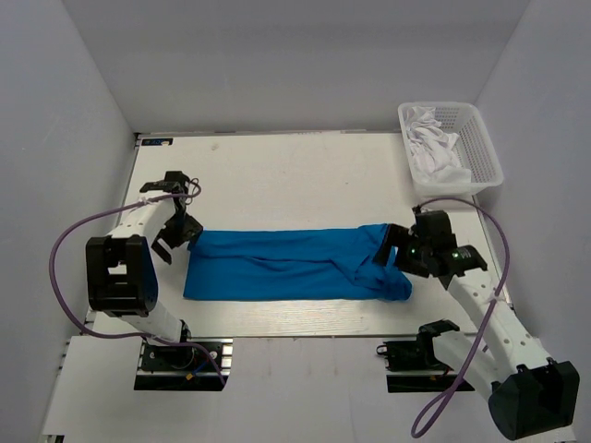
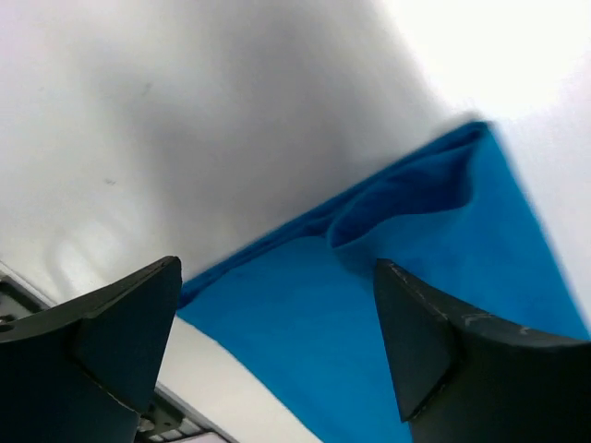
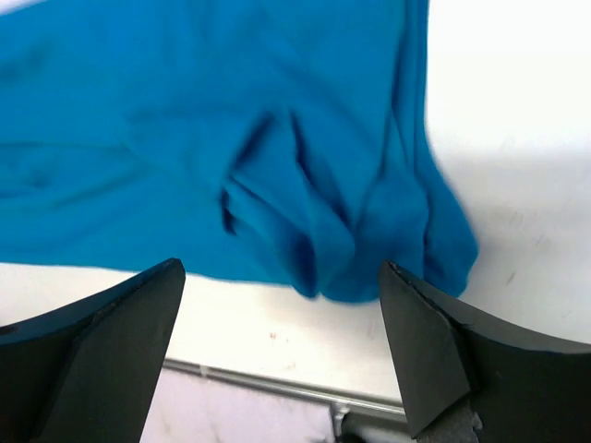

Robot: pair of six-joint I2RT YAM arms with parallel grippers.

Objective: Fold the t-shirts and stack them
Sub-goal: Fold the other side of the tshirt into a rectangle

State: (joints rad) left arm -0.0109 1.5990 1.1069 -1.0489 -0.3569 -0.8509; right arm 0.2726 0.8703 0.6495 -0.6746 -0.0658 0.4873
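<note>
Jaws wide apart on the left gripper [image 1: 175, 233], nothing pinched between them. It hangs tilted just over the left end of the blue t-shirt [image 1: 286, 265]. In the left wrist view, the cloth's folded edge runs right under the gap between the 2 fingers, a doubled layer with a small pocket opening just ahead of the jaws.

Moving right: the shirt lies on the table [image 1: 277, 166] as 1 long flat band stretched between the 2 grippers. It's fairly smooth through the middle and bunched into pleats at the right end.

Over there the right gripper [image 1: 399, 249] stands open too, and empty. That rumpled end sits directly ahead of its jaws, with a rounded corner of cloth showing in the gap between them in the wrist view.

Beyond the right gripper, well apart from the shirt, sits a white basket [image 1: 488, 157] with white cloth [image 1: 432, 149] heaped inside. Whether that's more shirts, I can't tell.

Handling call: this looks like soft, light, limp fabric. It will likely sag the instant it's lifted, and a 1-layer pinch could peel the fold open. Best bet looks like nipping both layers at the end corners, each gripper at its own end, so the band goes taut for the next fold.
</note>
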